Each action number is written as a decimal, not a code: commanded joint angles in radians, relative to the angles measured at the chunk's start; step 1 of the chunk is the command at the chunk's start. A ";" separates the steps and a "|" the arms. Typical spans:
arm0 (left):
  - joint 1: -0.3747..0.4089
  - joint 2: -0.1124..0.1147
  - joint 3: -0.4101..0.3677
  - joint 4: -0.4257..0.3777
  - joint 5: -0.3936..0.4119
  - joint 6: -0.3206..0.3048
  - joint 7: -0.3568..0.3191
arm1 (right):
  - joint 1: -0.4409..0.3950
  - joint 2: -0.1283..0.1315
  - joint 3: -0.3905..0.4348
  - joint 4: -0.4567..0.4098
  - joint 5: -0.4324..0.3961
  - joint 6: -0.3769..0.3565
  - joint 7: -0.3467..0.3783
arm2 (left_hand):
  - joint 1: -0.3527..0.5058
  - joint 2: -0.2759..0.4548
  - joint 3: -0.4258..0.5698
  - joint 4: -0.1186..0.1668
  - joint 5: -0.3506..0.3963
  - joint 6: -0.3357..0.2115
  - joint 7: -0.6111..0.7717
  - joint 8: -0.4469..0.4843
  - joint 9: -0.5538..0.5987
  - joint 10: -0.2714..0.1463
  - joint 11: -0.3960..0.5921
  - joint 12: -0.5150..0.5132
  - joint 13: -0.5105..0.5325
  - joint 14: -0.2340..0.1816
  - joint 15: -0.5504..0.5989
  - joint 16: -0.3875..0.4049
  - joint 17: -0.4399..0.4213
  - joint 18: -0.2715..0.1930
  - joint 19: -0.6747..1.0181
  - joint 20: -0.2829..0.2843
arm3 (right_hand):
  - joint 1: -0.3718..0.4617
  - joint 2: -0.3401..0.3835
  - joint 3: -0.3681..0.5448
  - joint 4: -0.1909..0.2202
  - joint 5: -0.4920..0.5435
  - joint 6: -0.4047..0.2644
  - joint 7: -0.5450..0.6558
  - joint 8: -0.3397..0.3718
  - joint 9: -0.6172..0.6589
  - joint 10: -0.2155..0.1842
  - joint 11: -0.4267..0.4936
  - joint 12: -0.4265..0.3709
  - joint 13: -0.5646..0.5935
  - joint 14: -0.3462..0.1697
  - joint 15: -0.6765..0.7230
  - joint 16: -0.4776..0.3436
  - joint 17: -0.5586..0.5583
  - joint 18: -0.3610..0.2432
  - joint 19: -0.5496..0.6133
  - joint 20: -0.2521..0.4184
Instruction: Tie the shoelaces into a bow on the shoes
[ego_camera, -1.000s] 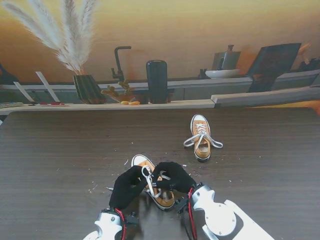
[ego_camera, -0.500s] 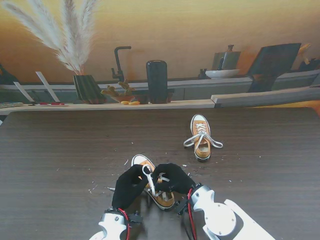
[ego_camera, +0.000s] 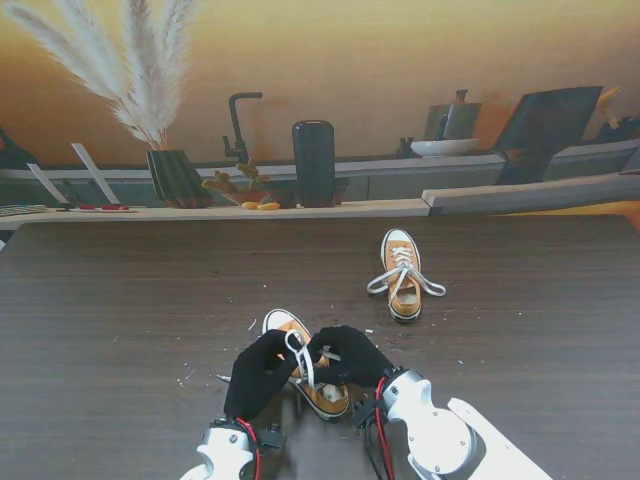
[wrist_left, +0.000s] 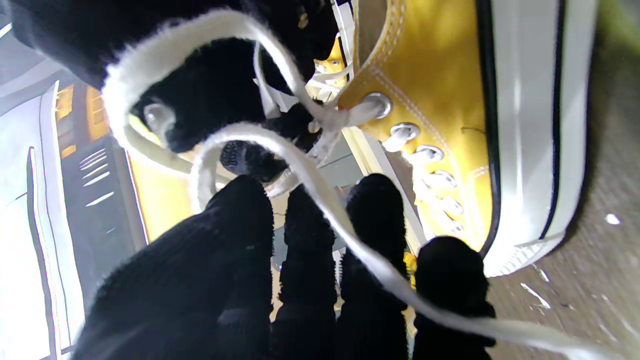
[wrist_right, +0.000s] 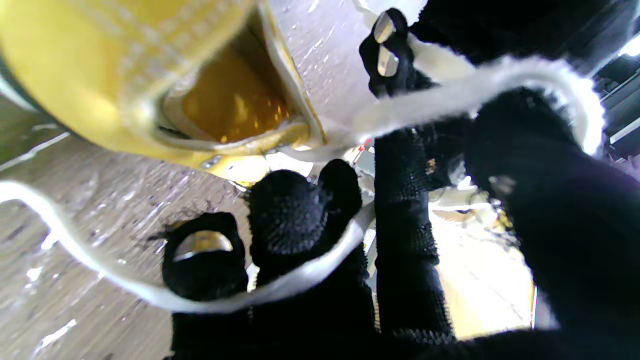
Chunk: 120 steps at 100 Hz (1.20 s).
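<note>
A mustard-yellow sneaker (ego_camera: 322, 396) with a white toe cap lies close to me, mostly covered by my two black-gloved hands. My left hand (ego_camera: 256, 373) and right hand (ego_camera: 350, 356) meet over its tongue, and each grips the white shoelace (ego_camera: 300, 356), which stands up as a loop between them. In the left wrist view the lace (wrist_left: 280, 145) curls from the top eyelet of the sneaker (wrist_left: 440, 100) across my fingers (wrist_left: 240, 250). In the right wrist view a strand (wrist_right: 450, 95) runs over my fingers (wrist_right: 300, 225) beside the shoe opening (wrist_right: 220, 100). The knot itself is hidden.
A second yellow sneaker (ego_camera: 403, 276) lies farther away to the right, its laces tied in a bow, on the dark wood table (ego_camera: 120, 300). Small white flecks dot the tabletop near the hands. A shelf with a vase, a faucet and a black cylinder (ego_camera: 314, 162) runs along the far edge.
The lace loop between the hands has shifted slightly and leans a little more to the right. Both hands stay over the near sneaker, almost still.
</note>
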<state>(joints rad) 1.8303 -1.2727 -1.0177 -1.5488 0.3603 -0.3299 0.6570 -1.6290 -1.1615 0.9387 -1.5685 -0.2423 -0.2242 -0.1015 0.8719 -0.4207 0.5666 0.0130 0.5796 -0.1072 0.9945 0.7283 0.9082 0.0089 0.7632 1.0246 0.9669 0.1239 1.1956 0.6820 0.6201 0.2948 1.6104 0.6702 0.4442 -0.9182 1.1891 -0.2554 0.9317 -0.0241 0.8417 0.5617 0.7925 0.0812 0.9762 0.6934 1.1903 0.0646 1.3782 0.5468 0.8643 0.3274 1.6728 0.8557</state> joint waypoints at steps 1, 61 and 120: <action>0.006 0.000 -0.001 -0.011 0.002 -0.002 -0.013 | -0.005 0.002 0.002 -0.005 -0.006 0.008 0.015 | -0.009 -0.006 -0.004 -0.018 -0.027 -0.011 0.013 -0.003 -0.005 0.000 0.020 -0.009 -0.012 -0.001 0.004 0.021 0.004 0.014 0.003 0.021 | -0.049 0.001 -0.035 0.007 0.006 0.003 -0.013 0.022 -0.033 -0.013 -0.008 -0.011 -0.006 -0.003 -0.004 0.010 -0.002 -0.005 0.001 0.015; 0.001 -0.010 0.015 -0.003 0.014 0.022 0.030 | 0.009 0.002 -0.036 -0.006 -0.056 0.024 -0.001 | -0.006 -0.009 -0.002 -0.017 -0.029 -0.008 0.015 -0.009 -0.007 0.005 0.025 -0.010 -0.010 -0.002 0.009 0.020 0.009 0.012 0.007 0.023 | -0.080 0.053 -0.078 0.064 0.032 0.017 -0.073 0.061 -0.031 -0.009 -0.018 -0.021 -0.014 -0.004 -0.008 0.011 -0.007 -0.005 -0.002 0.017; 0.001 -0.012 0.021 0.001 0.017 0.032 0.037 | 0.013 -0.025 -0.052 0.000 0.016 0.051 -0.051 | 0.013 -0.003 -0.046 -0.016 -0.018 -0.007 0.004 -0.064 -0.002 0.005 0.027 -0.021 -0.008 -0.002 0.011 0.015 0.009 0.012 0.008 0.022 | 0.147 -0.028 0.099 0.022 0.111 -0.050 0.230 -0.113 0.039 -0.002 -0.013 -0.023 0.019 0.012 -0.008 0.007 0.015 0.021 0.003 0.017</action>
<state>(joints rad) 1.8287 -1.2816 -0.9991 -1.5449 0.3774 -0.3001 0.7078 -1.6121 -1.1794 0.8859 -1.5648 -0.2480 -0.1753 -0.1612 0.8656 -0.4213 0.5542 0.0129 0.5778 -0.1070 0.9959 0.6889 0.9082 0.0178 0.7753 1.0203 0.9669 0.1242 1.1956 0.6820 0.6200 0.2948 1.6103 0.6717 0.5527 -0.9400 1.2284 -0.2501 0.9978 -0.0268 1.0336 0.4614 0.7974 0.0811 0.9633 0.6819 1.1782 0.0664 1.3771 0.5471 0.8650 0.3379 1.6646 0.8617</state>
